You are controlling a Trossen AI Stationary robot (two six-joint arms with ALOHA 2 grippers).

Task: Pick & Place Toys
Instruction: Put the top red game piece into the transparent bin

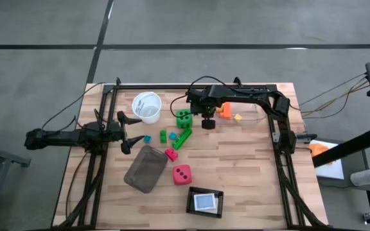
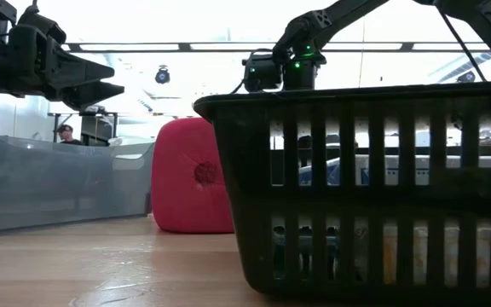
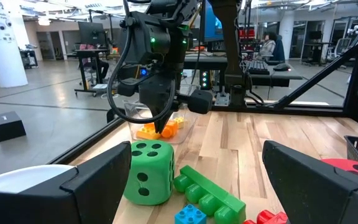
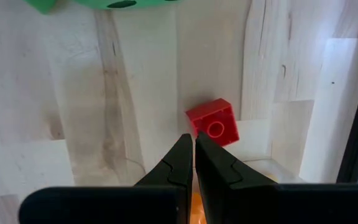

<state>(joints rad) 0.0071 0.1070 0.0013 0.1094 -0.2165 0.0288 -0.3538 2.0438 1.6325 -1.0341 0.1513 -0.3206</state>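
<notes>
Right gripper (image 4: 193, 155) hangs just beside large green dice cube with black dots (image 1: 184, 117), fingers pressed together, nothing pinched; small red plastic brick (image 4: 214, 122) on wood beneath tips. Orange brick (image 1: 225, 110) beyond gripper from cube. Long green studded brick (image 3: 209, 193) touching-close in front of cube, small blue brick (image 3: 190, 214) nearer. Left gripper (image 1: 130, 133) well apart from cube, fingers spread, empty. Pink-red dice cube (image 1: 182, 174) beside flat grey tray (image 1: 146, 168).

Evenly lit from overhead, soft short shadows on the wooden table (image 1: 236, 167). Low view badly backlit: blown-out white background, black basket (image 2: 373, 196) nearly silhouetted, foreground soft. Right wrist view washed out, pale glare on wood. Left wrist view clear, fingers (image 3: 98, 180) blurred.
</notes>
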